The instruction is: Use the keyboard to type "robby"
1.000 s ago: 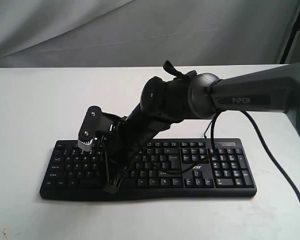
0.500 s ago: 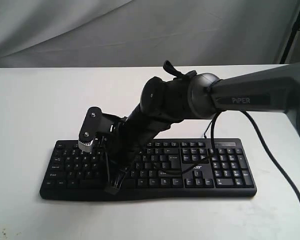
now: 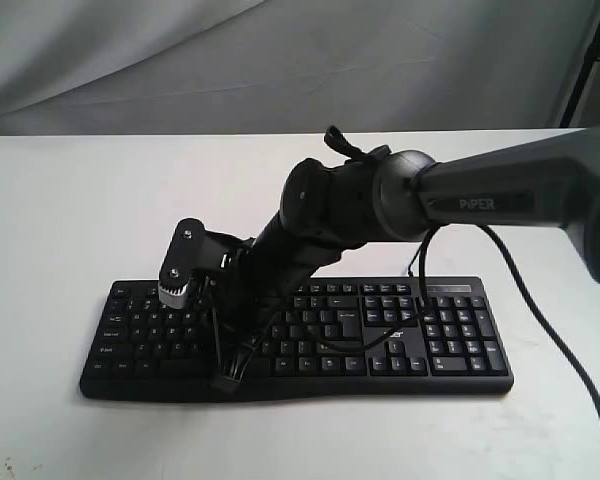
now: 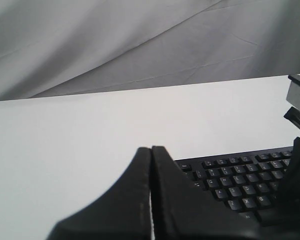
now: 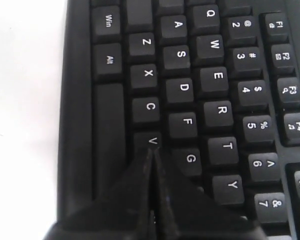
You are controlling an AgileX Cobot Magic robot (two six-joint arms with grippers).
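We see the right arm (image 3: pixel 480 195) span from the right edge of the ext. view, roughly level. It bends at a bulky joint near centre & slopes down-left onto the keyboard (image 3: pixel 450 340). The keyboard lies across the lower middle of that frame on the white table (image 3: pixel 70 200), legends upright, num pad at its right end. The wrist hangs over the left-centre keys, w/ its camera block (image 3: pixel 180 268) sticking up on the left.

In the right wrist view the right gripper (image 5: pixel 151 156) has both fingers pressed tight together, nothing betw. them, tips at the V key (image 5: pixel 142 140). We can't tell if they touch it.

The left gripper (image 4: pixel 151 152) is likewise closed & empty, at the lower centre of its view. The keyboard's corner shows just right of its tips, w/ white table & grey cloth (image 4: pixel 115 40) beyond.
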